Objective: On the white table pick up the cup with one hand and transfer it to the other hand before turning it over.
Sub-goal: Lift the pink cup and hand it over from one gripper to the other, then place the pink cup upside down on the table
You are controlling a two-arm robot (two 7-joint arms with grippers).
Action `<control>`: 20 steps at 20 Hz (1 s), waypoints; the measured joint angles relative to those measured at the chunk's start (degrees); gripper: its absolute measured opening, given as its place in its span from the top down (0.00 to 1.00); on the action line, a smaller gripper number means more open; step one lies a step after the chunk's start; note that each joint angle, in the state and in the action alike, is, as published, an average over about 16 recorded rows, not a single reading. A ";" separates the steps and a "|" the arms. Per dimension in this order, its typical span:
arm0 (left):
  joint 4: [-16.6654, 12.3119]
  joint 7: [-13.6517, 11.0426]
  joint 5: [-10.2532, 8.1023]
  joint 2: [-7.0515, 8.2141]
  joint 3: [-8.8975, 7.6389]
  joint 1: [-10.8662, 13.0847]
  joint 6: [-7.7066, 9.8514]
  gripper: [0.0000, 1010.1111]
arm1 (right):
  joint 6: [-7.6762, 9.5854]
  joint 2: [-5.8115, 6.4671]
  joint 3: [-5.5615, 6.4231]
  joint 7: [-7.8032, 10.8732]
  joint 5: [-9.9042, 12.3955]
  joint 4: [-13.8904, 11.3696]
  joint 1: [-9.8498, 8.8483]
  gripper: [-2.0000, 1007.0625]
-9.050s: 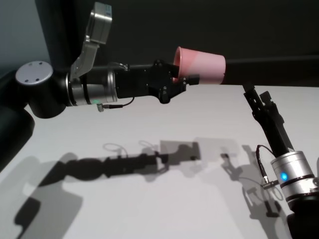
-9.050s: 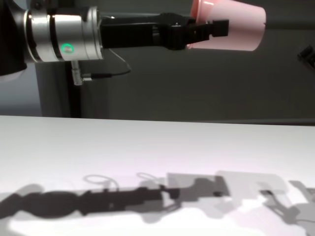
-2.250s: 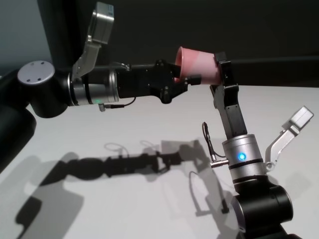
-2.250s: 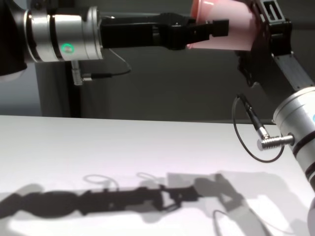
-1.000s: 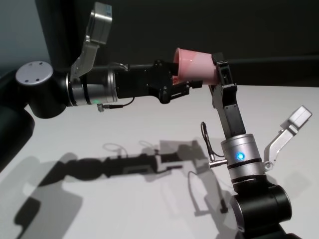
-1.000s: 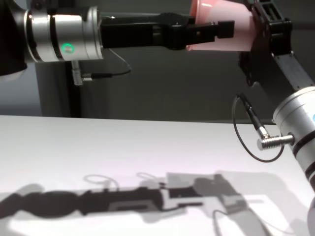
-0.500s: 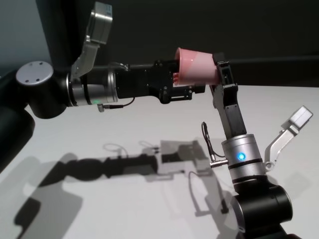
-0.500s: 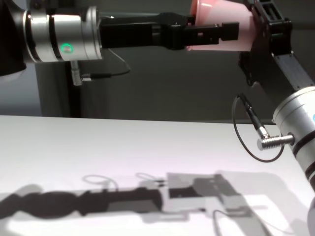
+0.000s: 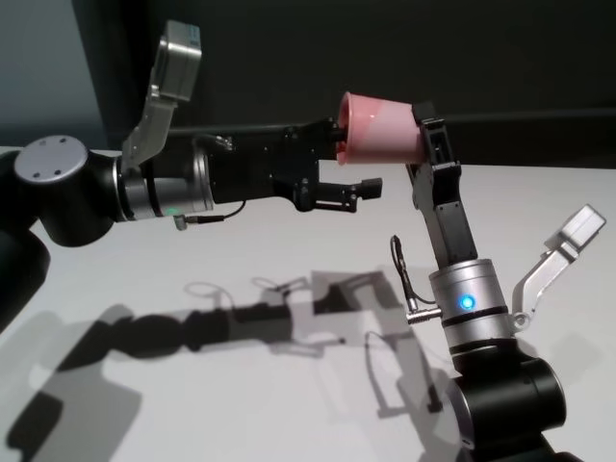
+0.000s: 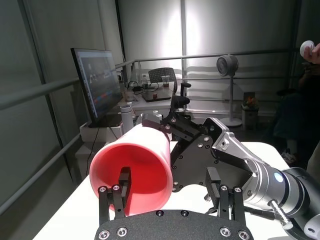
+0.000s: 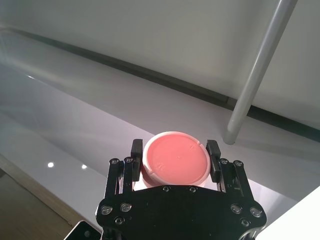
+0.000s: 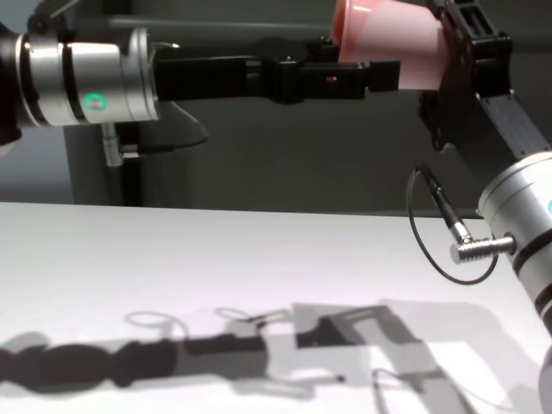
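The cup [image 9: 382, 128] lies on its side high above the table [image 9: 289, 404], mouth toward the robot's left and base toward its right. The right gripper [image 9: 430, 144] holds it at the narrow base end: in the right wrist view the round pink bottom sits squarely between the two fingertips [image 11: 136, 148], with the jaws pinching the cup's sides. Its arm rises steeply from the near right of the table to reach it.

The left gripper [image 9: 354, 166] comes in level from the left, at the cup's open end. Its jaws are spread wide: in the left wrist view one finger [image 10: 123, 181] reaches just inside the rim, while the other stands outside the cup, apart from its wall. In the head view the lower finger hangs clear below the cup with a gap between them. From the chest view that finger crosses in front of the cup's lower edge.

The table beneath carries only the shadows of both arms.
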 joint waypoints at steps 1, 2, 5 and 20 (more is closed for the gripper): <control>-0.32 0.26 -0.03 0.29 -0.13 0.29 0.07 0.08 | 0.00 0.00 0.00 0.00 0.00 0.00 0.00 0.27; -0.64 0.53 -0.07 0.60 -0.28 0.58 0.14 0.07 | 0.00 0.00 0.00 0.00 0.00 0.00 0.00 0.27; -1.67 1.41 -0.19 1.57 -0.75 1.44 0.41 0.03 | 0.00 0.00 0.00 0.00 0.00 0.00 0.00 0.27; -9.74 10.06 -0.54 8.32 -4.86 8.31 2.34 0.01 | 0.00 0.00 0.00 0.00 0.00 0.00 0.00 0.27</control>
